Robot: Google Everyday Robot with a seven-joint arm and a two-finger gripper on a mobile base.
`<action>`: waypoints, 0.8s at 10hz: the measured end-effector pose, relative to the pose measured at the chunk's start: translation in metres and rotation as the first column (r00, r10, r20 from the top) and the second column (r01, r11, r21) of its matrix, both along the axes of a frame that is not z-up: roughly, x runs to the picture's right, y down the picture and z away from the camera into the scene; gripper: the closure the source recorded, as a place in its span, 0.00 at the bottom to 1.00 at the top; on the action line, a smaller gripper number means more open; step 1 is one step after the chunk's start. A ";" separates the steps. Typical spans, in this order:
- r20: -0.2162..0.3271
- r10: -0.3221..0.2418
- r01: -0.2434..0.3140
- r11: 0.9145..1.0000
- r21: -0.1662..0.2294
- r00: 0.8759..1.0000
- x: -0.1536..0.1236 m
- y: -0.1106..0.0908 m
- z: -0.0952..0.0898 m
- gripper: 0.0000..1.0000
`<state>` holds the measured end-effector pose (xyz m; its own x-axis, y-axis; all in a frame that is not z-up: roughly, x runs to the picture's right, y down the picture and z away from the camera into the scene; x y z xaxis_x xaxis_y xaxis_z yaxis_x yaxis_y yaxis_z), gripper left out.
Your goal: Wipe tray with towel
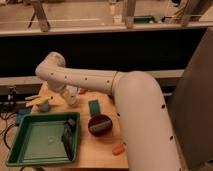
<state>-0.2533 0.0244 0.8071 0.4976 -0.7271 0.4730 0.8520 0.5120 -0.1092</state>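
Observation:
A green tray (30,155) lies on the wooden table at the front left. A dark, cloth-like thing (68,134) stands inside it against the right wall; I cannot tell if it is the towel. A small pale speck (50,141) lies on the tray floor. My white arm reaches from the lower right across the table, bends at the elbow (51,65) and comes down to the gripper (70,97). The gripper hangs over the table just behind the tray's back right corner, apart from the tray.
A dark red bowl (100,124) stands right of the tray, with a teal block (93,106) behind it. An orange piece (118,148) lies near the front edge. A bluish object (44,106) and a tan one (36,100) lie at the back left. A dark counter runs behind the table.

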 end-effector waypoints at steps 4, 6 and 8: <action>-0.030 0.017 -0.018 0.999 -0.031 0.999 0.010 -0.009 0.028 0.20; -0.035 0.018 -0.020 0.999 -0.043 0.999 0.010 -0.008 0.034 0.20; -0.045 0.018 -0.020 0.998 -0.059 0.999 0.009 -0.006 0.039 0.20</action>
<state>-0.2438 0.0179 0.8458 0.5324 -0.6884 0.4925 0.8359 0.5194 -0.1777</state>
